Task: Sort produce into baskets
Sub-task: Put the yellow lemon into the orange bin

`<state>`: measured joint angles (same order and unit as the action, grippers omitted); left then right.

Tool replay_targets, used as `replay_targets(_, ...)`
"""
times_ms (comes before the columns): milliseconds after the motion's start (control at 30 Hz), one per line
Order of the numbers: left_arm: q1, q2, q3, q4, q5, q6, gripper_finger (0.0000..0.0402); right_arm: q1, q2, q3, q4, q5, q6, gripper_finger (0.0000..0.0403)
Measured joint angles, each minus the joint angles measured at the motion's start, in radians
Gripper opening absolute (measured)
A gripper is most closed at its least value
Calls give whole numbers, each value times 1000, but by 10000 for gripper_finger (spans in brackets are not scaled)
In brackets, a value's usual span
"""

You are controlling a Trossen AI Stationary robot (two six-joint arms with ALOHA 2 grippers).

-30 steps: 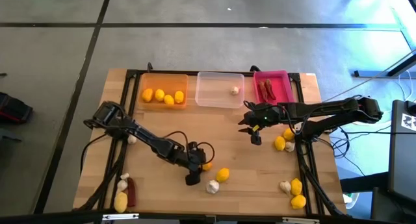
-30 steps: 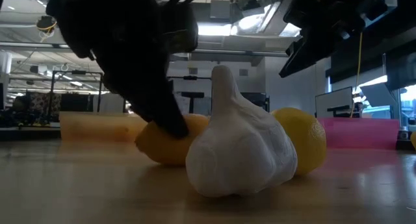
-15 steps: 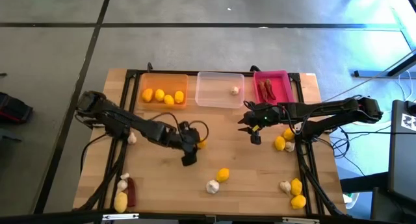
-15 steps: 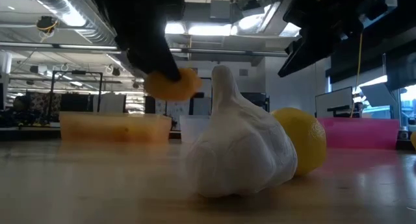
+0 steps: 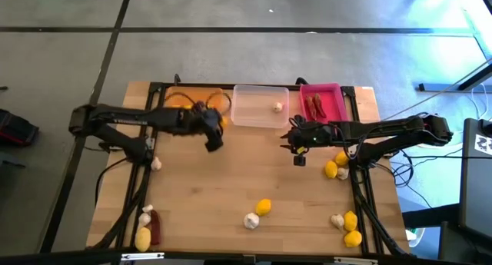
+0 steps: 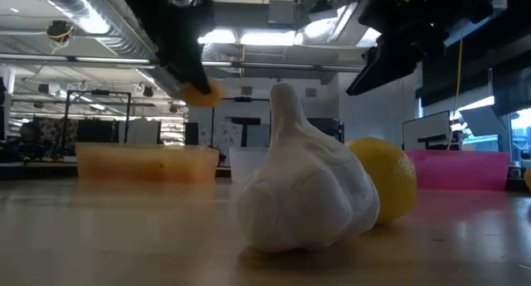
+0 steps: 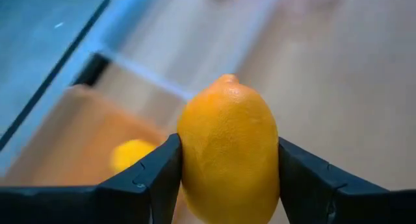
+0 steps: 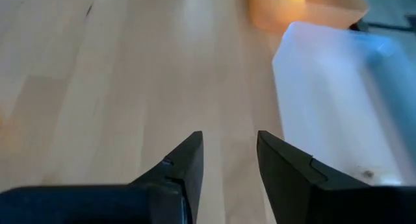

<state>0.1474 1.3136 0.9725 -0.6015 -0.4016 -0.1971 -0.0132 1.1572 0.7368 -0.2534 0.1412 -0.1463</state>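
Note:
My left gripper (image 5: 216, 128) is shut on a yellow-orange lemon (image 7: 229, 152), held in the air at the right near corner of the orange tray (image 5: 178, 102). The tray holds several lemons. The lemon also shows in the low view (image 6: 201, 94). My right gripper (image 5: 297, 151) hangs open and empty over bare table, just near of the gap between the clear tray (image 5: 260, 115) and the pink tray (image 5: 335, 96). The clear tray holds one garlic bulb (image 5: 277, 107). The pink tray holds dark red chilies (image 5: 316, 104). My left gripper pinches the lemon's two long sides (image 7: 188, 160) between its two fingers, about the lemon's middle. The lemon's pointed tip (image 7: 227, 77) faces away from the wrist. The lemon is lifted clear of the table.
A lemon (image 5: 264, 207) and a garlic bulb (image 5: 251, 220) lie near the table's middle front. More lemons and garlic lie at the right (image 5: 332, 170) and near right (image 5: 351, 221). Garlic (image 5: 156, 164), a chili (image 5: 155, 228) and a potato (image 5: 143, 239) lie at the left.
My left gripper has lifted the lemon off the table near the middle front. It has carried it up and toward the far edge, to the orange tray's right near corner, staying shut on it.

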Motion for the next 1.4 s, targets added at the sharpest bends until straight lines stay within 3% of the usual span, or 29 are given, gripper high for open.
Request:
replay_targets(267, 325, -15, -75, 51, 23, 19, 209, 0, 0, 0, 81, 4, -15, 138)
replay_targets(500, 492, -13, -175, 242, 39, -80, 210, 0, 0, 0, 94, 0, -22, 138)
replay_targets(733, 537, -12, -297, 425, 41, -148, 210, 0, 0, 0, 62, -2, -9, 138)
replay_targets(1100, 528, 47, -400, 578, 40, -170, 212, 0, 0, 0, 70, -2, -8, 138)
replay_targets(1400, 527, 52, -399, 610, 41, -171, 282, 0, 0, 0, 70, -2, -8, 138)
